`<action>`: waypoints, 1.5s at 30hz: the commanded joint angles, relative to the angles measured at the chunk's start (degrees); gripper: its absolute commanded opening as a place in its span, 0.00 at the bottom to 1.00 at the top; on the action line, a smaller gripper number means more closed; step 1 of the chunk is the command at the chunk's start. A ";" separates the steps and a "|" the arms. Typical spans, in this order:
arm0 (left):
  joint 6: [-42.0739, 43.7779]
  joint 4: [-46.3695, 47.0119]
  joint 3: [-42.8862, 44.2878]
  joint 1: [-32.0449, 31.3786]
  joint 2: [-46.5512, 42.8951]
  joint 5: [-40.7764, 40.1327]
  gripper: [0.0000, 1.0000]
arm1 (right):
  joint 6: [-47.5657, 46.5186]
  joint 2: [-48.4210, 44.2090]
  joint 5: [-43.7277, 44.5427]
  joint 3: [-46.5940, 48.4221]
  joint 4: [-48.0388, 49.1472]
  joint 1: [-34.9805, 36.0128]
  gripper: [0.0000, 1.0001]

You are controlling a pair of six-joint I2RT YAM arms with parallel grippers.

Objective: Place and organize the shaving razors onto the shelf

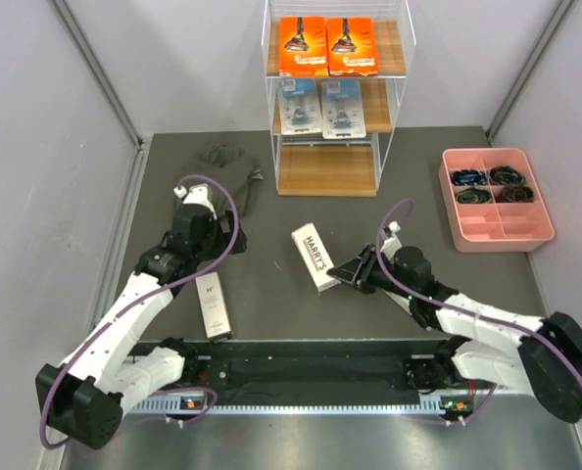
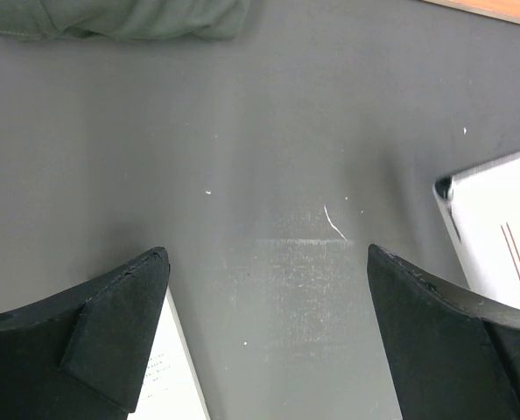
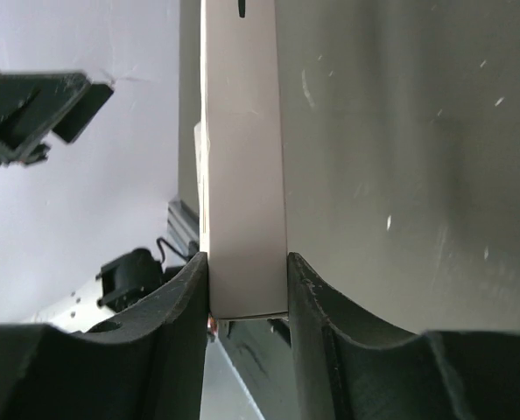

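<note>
The left gripper hovers over the left half of the table with its jaws spread wide and nothing between them. Bare table surface lies beneath it.

One slim white box lies flat near the front-left edge of the table, just beside the left arm. It is untouched. A green cloth sits toward the back-left corner.

The shelf stands at the middle of the back edge. Two orange boxes occupy its top tier and two blue blister packs occupy the middle tier. The bottom tier carries nothing.

A second white box, marked HARRY'S, is held up over the centre of the table. The right gripper has its jaws narrowed onto the near-right end of this box, one finger on each side. The box is clear of the surface.

Handling, as a judgement: the white boxes appear to be light, stiff cardboard with smooth faces. Excess squeeze would likely dent the walls. A hold at one end leaves a long free length, so the box may pivot or slip during a lift. A hold nearer the middle, across the narrow dimension, would likely be steadier.

A pink tray rests near the right edge and is not part of the task.
</note>
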 commanded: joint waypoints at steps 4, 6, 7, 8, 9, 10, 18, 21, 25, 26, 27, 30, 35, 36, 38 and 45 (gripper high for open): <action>-0.50 0.12 -1.10 0.20 0.30 -0.18 0.99 | -0.24 13.03 -2.77 10.01 13.65 -4.38 0.00; -0.51 -0.06 -1.45 0.20 0.22 -0.19 0.99 | 0.20 17.50 -3.21 12.99 15.93 -5.26 0.00; -0.51 -0.06 -1.80 0.20 0.04 0.16 0.99 | 0.20 18.83 -3.30 14.05 16.64 -5.35 0.00; -0.42 0.03 -1.89 0.20 0.13 0.25 0.99 | 0.29 20.24 -3.30 14.94 17.69 -5.61 0.00; -0.33 -0.05 -2.07 0.20 0.13 0.34 0.99 | 0.29 21.38 -3.22 16.68 18.57 -6.22 0.00; -0.24 0.21 -2.50 0.20 0.04 0.43 0.99 | 0.29 23.66 -3.13 17.49 19.36 -6.49 0.00; -0.15 1.00 -2.95 0.20 1.71 2.10 0.99 | -0.77 33.95 0.21 28.65 18.58 -9.13 0.00; 0.11 1.17 -3.56 0.20 1.97 2.19 0.99 | -0.50 38.26 1.52 32.34 19.63 -9.57 0.00; -0.07 1.26 -4.62 0.20 1.80 2.63 0.99 | 0.37 44.06 3.55 37.78 20.16 -9.66 0.00; -0.33 1.26 -4.79 0.20 1.62 2.80 0.99 | 1.16 46.51 4.33 40.15 20.16 -9.57 0.00; -0.33 1.35 -5.14 0.20 1.53 2.98 0.99 | 1.69 47.57 4.78 41.13 20.42 -9.57 0.00; -0.59 1.26 -5.67 0.20 1.09 3.15 0.99 | 3.45 51.00 7.32 44.03 21.30 -9.66 0.00; -0.68 1.35 -5.94 0.20 0.74 3.68 0.99 | 4.68 55.40 9.61 48.86 20.96 -9.57 0.00; -0.68 1.35 -5.94 0.20 0.74 3.77 0.99 | 4.94 57.06 9.79 49.57 20.69 -9.57 0.00; -0.51 1.53 -6.11 0.20 0.74 3.86 0.99 | 5.56 58.74 10.14 51.84 20.08 -9.57 0.00; -0.59 1.44 -6.20 0.20 0.66 4.73 0.99 | 8.28 66.03 11.55 57.92 20.07 -8.96 0.00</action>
